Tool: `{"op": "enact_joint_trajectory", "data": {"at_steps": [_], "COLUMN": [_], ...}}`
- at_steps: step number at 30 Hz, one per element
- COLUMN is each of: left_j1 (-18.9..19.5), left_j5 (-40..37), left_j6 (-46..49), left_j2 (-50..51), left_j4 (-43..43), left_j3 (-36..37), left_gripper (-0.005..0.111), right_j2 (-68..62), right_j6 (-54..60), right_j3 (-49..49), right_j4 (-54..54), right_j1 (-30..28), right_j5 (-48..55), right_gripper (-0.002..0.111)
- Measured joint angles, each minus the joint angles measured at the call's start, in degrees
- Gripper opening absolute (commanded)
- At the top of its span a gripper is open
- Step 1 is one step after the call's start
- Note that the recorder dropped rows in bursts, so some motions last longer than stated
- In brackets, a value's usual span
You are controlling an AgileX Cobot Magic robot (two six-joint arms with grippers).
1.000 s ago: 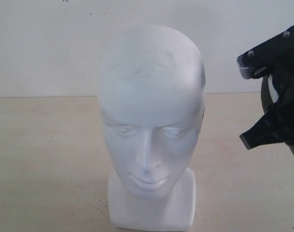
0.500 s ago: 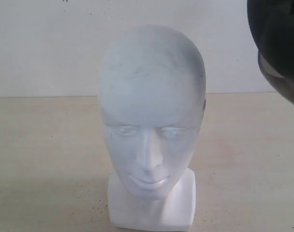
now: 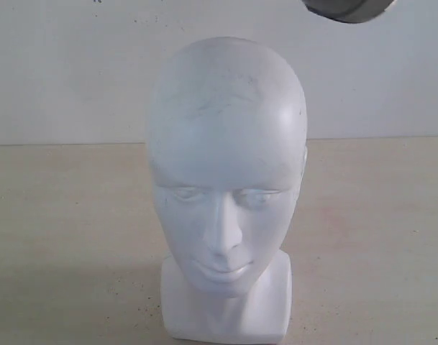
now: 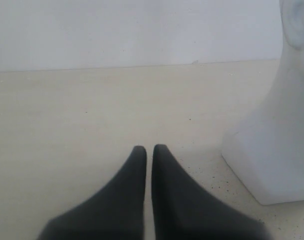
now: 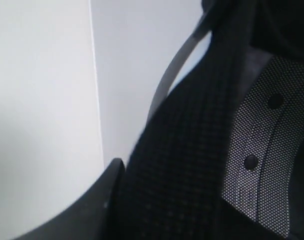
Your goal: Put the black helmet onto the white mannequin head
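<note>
The white mannequin head [image 3: 226, 165] stands bare on its squarish base at the centre of the exterior view, facing the camera. Only a grey curved sliver of the black helmet [image 3: 348, 8] shows at the top edge, above and right of the head. In the right wrist view the helmet's black padded lining [image 5: 191, 165] and a grey mesh panel fill the centre and right of the frame; one finger [image 5: 99, 200] of my right gripper presses against the lining, so it is shut on the helmet. My left gripper [image 4: 149, 150] is shut and empty, low over the table beside the head's base [image 4: 264, 155].
A pale beige table [image 3: 67, 230] runs back to a white wall [image 3: 67, 65]. Small dark specks lie on the table near the base.
The helmet rose from the right edge of the exterior view to the top edge and shifted left toward the head. The head stayed put.
</note>
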State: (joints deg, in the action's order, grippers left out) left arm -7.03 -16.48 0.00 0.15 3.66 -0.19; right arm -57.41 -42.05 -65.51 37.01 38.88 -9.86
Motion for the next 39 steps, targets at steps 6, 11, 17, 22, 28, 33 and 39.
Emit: {"op": "enact_joint_trajectory", "data": {"at_steps": [6, 11, 17, 22, 28, 33, 39], "left_j1": [0.0, 0.0, 0.0, 0.0, 0.0, 0.0, 0.0], "left_j5": [0.0, 0.0, 0.0, 0.0, 0.0, 0.0, 0.0], "left_j6": [0.0, 0.0, 0.0, 0.0, 0.0, 0.0, 0.0], "left_j2": [0.0, 0.0, 0.0, 0.0, 0.0, 0.0, 0.0], "left_j4": [0.0, 0.0, 0.0, 0.0, 0.0, 0.0, 0.0], "left_j3": [0.0, 0.0, 0.0, 0.0, 0.0, 0.0, 0.0], "left_gripper": [0.004, 0.004, 0.004, 0.004, 0.004, 0.004, 0.004], "right_j2": [0.0, 0.0, 0.0, 0.09, -0.01, -0.37, -2.12], "right_j6": [-7.84, -21.91, -29.46, -26.88, -21.95, -17.59, -16.9], "right_j3": [0.0, 0.0, 0.0, 7.41, 15.75, 17.71, 17.71], "right_j4": [2.21, 9.18, 10.95, 4.14, -0.26, -2.74, -4.33], "right_j1": [0.0, 0.0, 0.0, 0.0, 3.08, 6.92, 12.4], "right_j5": [-11.69, -31.04, -46.53, -58.2, -55.79, -55.16, -56.21], "right_gripper": [0.0, 0.0, 0.0, 0.0, 0.0, 0.0, 0.0]}}
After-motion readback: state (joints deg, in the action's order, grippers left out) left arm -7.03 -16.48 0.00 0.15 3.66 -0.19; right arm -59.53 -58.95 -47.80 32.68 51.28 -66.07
